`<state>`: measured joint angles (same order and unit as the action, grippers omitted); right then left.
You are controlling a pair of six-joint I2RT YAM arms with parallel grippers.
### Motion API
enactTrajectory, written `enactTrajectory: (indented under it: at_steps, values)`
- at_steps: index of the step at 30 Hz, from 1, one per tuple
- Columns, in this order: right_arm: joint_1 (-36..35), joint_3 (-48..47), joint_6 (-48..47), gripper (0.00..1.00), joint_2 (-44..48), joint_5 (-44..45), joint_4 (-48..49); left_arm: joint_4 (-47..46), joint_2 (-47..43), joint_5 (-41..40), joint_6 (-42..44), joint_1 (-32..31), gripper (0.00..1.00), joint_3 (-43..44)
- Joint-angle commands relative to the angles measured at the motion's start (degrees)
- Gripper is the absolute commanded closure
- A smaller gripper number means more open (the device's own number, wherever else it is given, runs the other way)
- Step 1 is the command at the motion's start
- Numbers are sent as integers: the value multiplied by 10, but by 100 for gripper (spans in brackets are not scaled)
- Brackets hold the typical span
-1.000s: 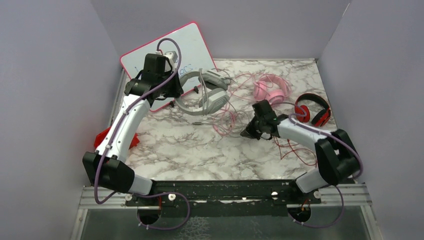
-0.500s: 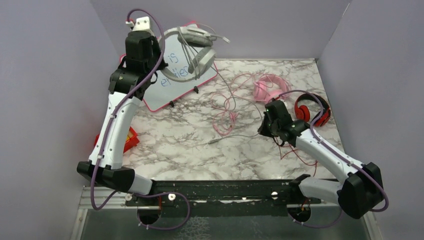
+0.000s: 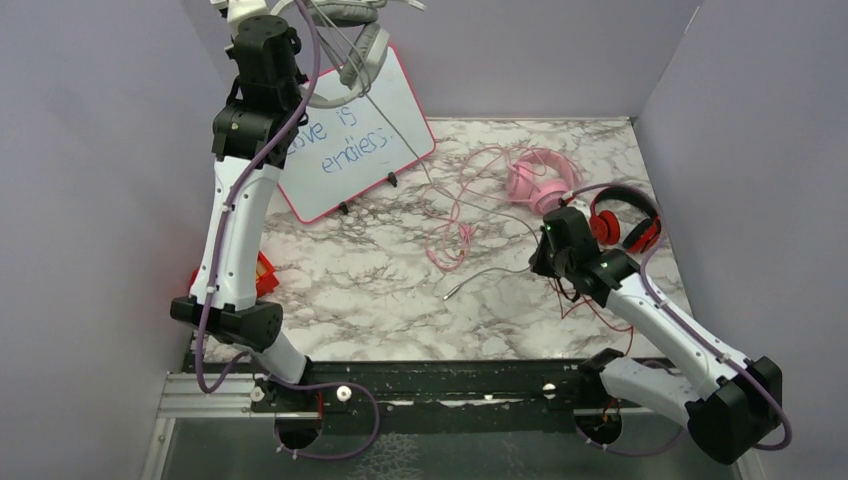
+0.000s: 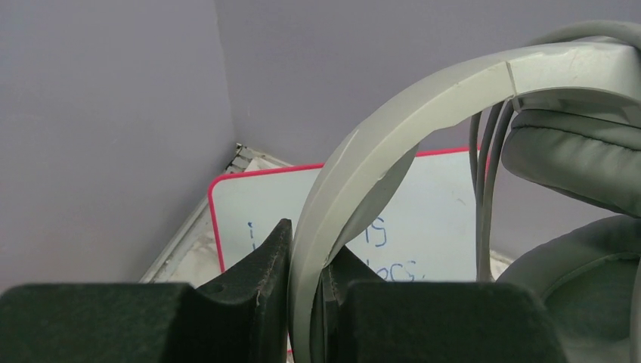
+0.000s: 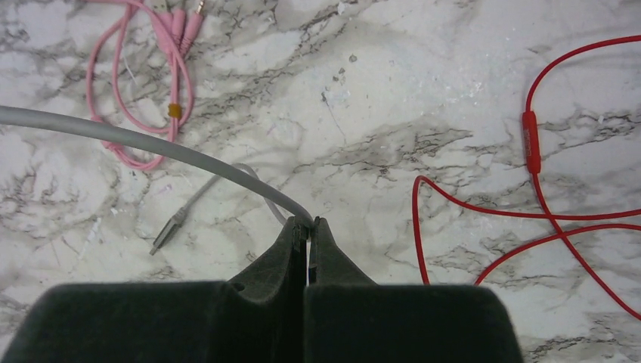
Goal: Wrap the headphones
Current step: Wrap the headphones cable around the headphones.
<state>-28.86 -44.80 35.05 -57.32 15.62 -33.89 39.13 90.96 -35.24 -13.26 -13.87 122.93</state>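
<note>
Left gripper [image 4: 306, 299]: clamped tight on the headband [image 4: 393, 125] of the grey headphones [image 3: 345, 15]; the band stands edge-on between the two fingers and arches up and to the right.
Grey headphones, place: lifted clear of the table, at the very top of the overhead view, above the whiteboard [image 3: 350, 150]; a padded ear cup [image 4: 574, 155] hangs just right of the grip.
Right gripper [image 5: 308, 231]: pinched shut on the grey cable [image 5: 113, 134], which sits right at the fingertips.
Grey cable, run: from the fingertips it sweeps up and left out of the right wrist view; a short tail loops back down to the plug [image 5: 170, 231], which lies on the marble table top [image 3: 380, 300].
Left arm [image 3: 235, 230]: stretched nearly straight up from its base, wrist at the top left corner of the overhead view.
Right arm [image 3: 650, 305]: low and reaching forward-left, elbow by the near right edge, wrist over the table between the plug and the red-and-black headphones [image 3: 603, 226].
Pink headphones [image 3: 540, 180]: flat on the table behind the right gripper, apart from it; the pink cable [image 5: 143, 98] lies coiled to the left.
Red cable [image 5: 529, 136]: loose on the marble right of the right gripper, not touching it.
</note>
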Motion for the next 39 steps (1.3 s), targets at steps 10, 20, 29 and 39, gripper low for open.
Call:
enactTrajectory:
  at_steps: [10, 20, 29, 39]
  values:
    - [-1, -13, 8, 100, 79, 22, -38, -104, 56, -74, 26, 32, 100, 83]
    - [-1, -107, -21, 100, 147, 7, -49, -134, 118, -103, 101, 33, 100, 85]
    - [-1, -206, -69, 100, 149, 76, -74, -138, 128, -93, 121, 32, 100, 29]
    - [-1, -377, -145, 100, 110, 56, -22, -116, 105, -46, 95, 14, 100, -100]
